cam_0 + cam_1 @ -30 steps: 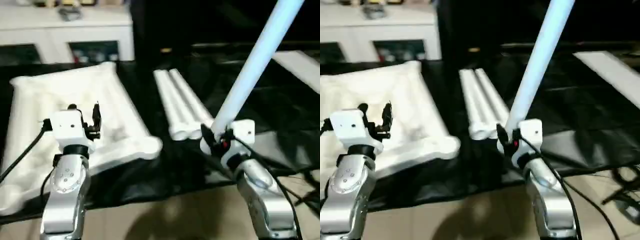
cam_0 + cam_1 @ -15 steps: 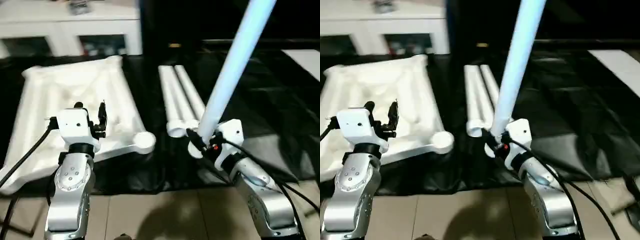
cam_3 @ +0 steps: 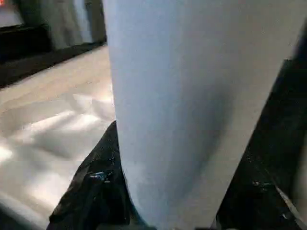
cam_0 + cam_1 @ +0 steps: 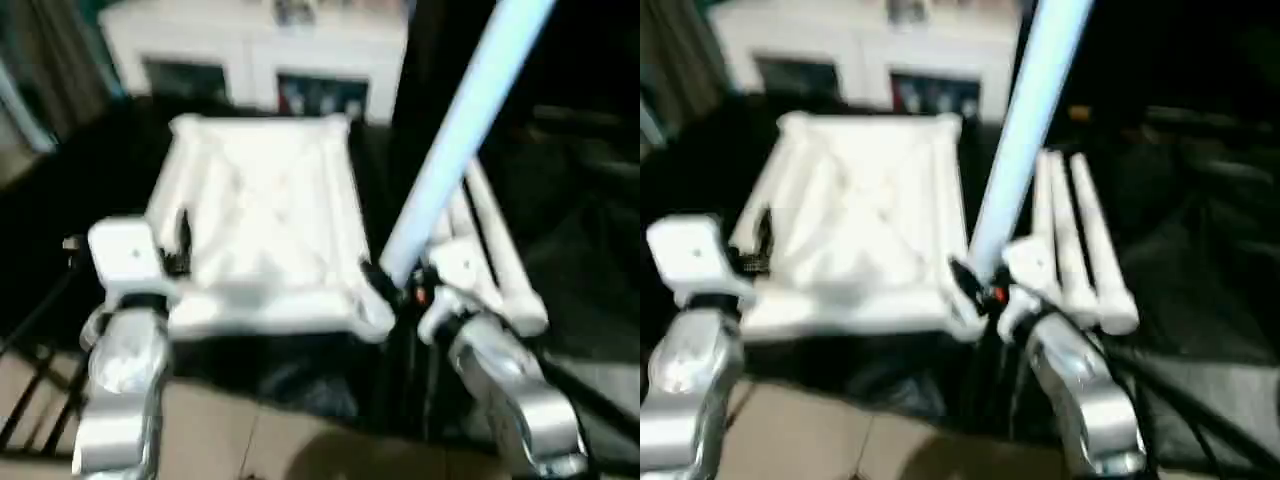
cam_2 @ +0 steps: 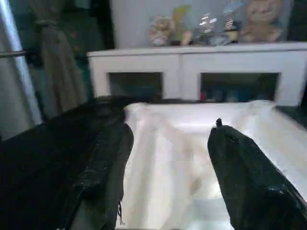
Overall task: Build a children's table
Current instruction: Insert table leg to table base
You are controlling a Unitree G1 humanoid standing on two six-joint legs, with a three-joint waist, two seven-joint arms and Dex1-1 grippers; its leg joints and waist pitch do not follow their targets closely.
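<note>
The white tabletop (image 4: 262, 205) lies ribbed side up on a black cloth, and it shows ahead in the left wrist view (image 5: 184, 143). My right gripper (image 4: 396, 286) is shut on a long white leg (image 4: 455, 125) that rises steeply up and to the right. The leg's lower end hangs just beside the tabletop's near right corner socket (image 4: 374, 316). In the right wrist view the leg (image 3: 172, 96) stands between the black fingers (image 3: 96, 191). My left gripper (image 5: 169, 128) is open at the tabletop's near left edge (image 4: 181, 243), holding nothing. Other white legs (image 4: 498, 265) lie side by side right of the tabletop.
A white cabinet (image 4: 260, 45) with glass doors stands behind the tabletop, with soft toys (image 5: 211, 24) on top of it. Black cloth (image 4: 95, 210) covers the work surface. Pale floor (image 4: 250, 440) shows at the near edge, and a curtain (image 5: 53, 72) hangs at the far left.
The whole view has swung, so the camera moved. Relative to the parts, my right gripper and its leg have shifted left, from the lying legs' near ends to the tabletop's near right corner.
</note>
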